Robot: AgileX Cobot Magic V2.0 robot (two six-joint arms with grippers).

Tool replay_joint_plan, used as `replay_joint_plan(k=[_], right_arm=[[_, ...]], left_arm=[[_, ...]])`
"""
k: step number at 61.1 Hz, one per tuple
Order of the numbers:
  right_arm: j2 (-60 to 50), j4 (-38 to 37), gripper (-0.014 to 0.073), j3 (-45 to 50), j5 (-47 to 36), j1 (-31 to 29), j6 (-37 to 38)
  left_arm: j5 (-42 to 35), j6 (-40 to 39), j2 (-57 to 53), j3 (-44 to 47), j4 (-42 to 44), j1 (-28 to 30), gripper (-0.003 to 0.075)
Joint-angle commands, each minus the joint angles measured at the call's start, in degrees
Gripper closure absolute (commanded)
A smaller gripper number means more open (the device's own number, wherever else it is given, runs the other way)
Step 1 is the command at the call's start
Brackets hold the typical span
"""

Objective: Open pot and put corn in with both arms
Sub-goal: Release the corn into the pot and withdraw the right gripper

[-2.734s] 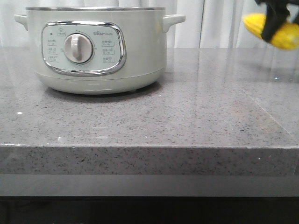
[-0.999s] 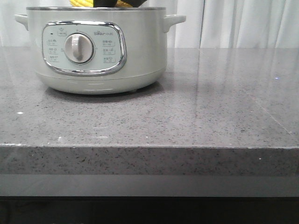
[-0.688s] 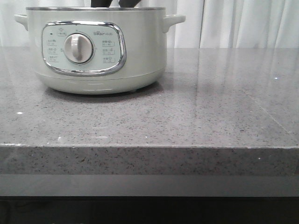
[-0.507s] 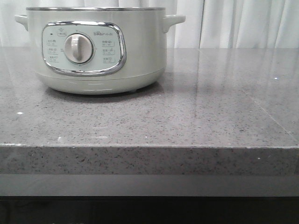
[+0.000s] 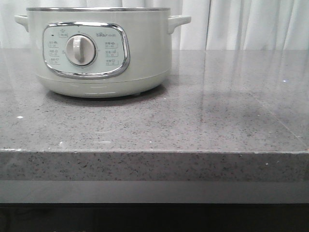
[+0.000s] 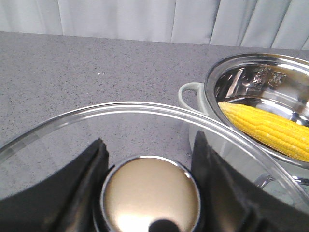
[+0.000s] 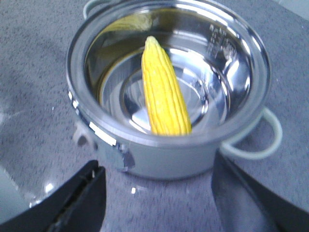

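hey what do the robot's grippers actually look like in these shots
Only the wrist views show them. The left gripper and the right gripper each have two broad, matte black fingers with slanted, wedge-like tips. No cables, markings or arm links are visible, and neither gripper appears in the front view.

Glossy cream pot (image 5: 145, 53), mirror-steel inside; speckled, seemingly stone counter (image 5: 193, 125).

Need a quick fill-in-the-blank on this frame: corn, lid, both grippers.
The corn lies inside the ____.
The left gripper is shut on the glass lid's ____.
The right gripper is open and holds ____.
The pot's inner bowl is shiny ____.
Missing: pot; knob; nothing; metal
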Motion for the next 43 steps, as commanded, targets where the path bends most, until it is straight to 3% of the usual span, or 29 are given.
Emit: replay_joint_plan(k=[1, 43], right_arm=[[-6.5, 0.3, 0.0106, 4.6, -5.7, -0.3, 0.1], [-34.3, 1.7, 0.0106, 36.8, -9.0, -0.3, 0.2]], left_arm=[[-8.3, -0.4, -0.7, -2.3, 0.1, 0.1, 0.0458], [-8.3, -0.4, -0.7, -2.3, 0.1, 0.1, 0.0458]])
